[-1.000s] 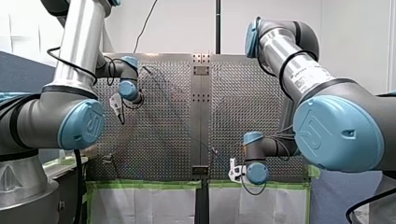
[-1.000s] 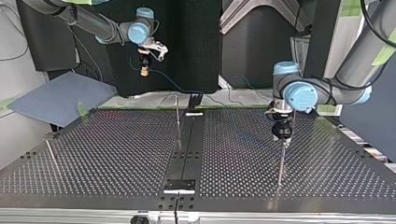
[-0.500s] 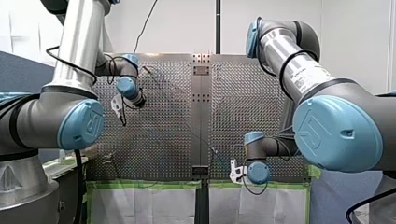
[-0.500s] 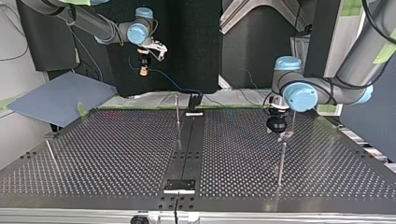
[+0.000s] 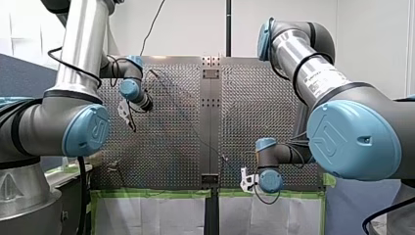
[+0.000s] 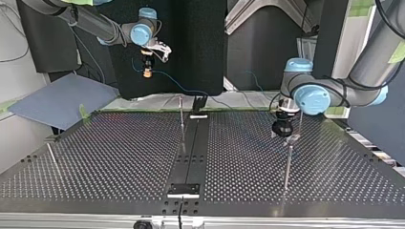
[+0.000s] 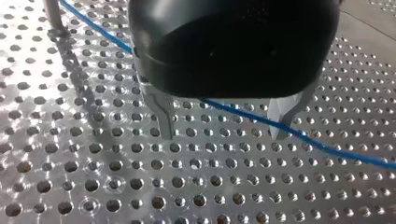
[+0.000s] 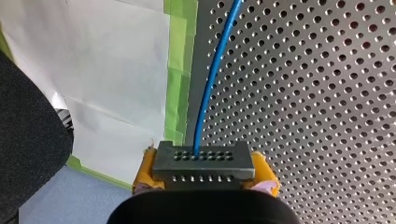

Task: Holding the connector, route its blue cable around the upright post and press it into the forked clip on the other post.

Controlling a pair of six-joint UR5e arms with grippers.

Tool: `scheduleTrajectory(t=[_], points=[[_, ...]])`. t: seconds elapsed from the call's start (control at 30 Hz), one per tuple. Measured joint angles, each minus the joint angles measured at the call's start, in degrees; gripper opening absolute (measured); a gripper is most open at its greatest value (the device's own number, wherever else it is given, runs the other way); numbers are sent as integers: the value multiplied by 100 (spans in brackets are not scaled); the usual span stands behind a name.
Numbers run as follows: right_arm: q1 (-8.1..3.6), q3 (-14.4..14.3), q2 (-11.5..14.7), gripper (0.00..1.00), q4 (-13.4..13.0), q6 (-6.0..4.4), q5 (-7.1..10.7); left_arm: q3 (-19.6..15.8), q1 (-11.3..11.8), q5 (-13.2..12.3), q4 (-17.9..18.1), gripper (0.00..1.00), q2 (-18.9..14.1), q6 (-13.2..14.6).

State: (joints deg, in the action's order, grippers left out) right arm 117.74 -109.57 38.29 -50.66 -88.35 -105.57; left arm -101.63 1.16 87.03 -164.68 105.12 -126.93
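The perforated surface [image 6: 119, 152] takes up most of the scene, with a dark rail [image 6: 191, 148] down its middle. My right arm [image 6: 90, 24] enters at the top view's left and holds the right gripper [image 6: 149, 64] well above the surface's far edge. My left arm [image 6: 363, 71] enters at that view's right and hangs the left gripper [image 6: 282, 128] low over the plate.

Two thin posts matter here. The upright post [image 6: 181, 121] stands just beside the rail, toward the far edge. A nearer post [image 6: 287, 167] at the top view's right carries a small pale piece that I take to be the forked clip [image 6: 293, 138]. The left gripper sits just behind and above it.

The right gripper is clamped on the connector [image 8: 204, 163], a dark block squeezed between yellow pads [image 8: 145, 170]. The blue cable [image 8: 212, 79] leaves the connector's face and runs out over the holes. Holding it high probably lifts the cable off the plate so it can be steered around the upright post.

The left gripper's metal fingers [image 7: 163, 116] stand apart with nothing between them. The cable runs above the surface, crossing diagonally past one fingertip; whether they touch I cannot tell. Waiting there, spread, it looks ready to pinch the cable and press it into the clip. In the top view the cable can be seen running from the connector across toward the other gripper.
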Motion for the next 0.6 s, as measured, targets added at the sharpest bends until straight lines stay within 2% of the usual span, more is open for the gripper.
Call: scheduleTrajectory(t=[0.27, 0.43, 0.6], points=[[20, -4, 0, 0, 19, 1, 0, -361, 150, -42, 321, 100, 2, -462], [26, -3, 0, 0, 39, 8, 0, -618, 259, -243, 608, 100, 3, -756], [32, -2, 0, 0, 60, 16, 0, -817, 355, -321, 813, 100, 4, -1033]])
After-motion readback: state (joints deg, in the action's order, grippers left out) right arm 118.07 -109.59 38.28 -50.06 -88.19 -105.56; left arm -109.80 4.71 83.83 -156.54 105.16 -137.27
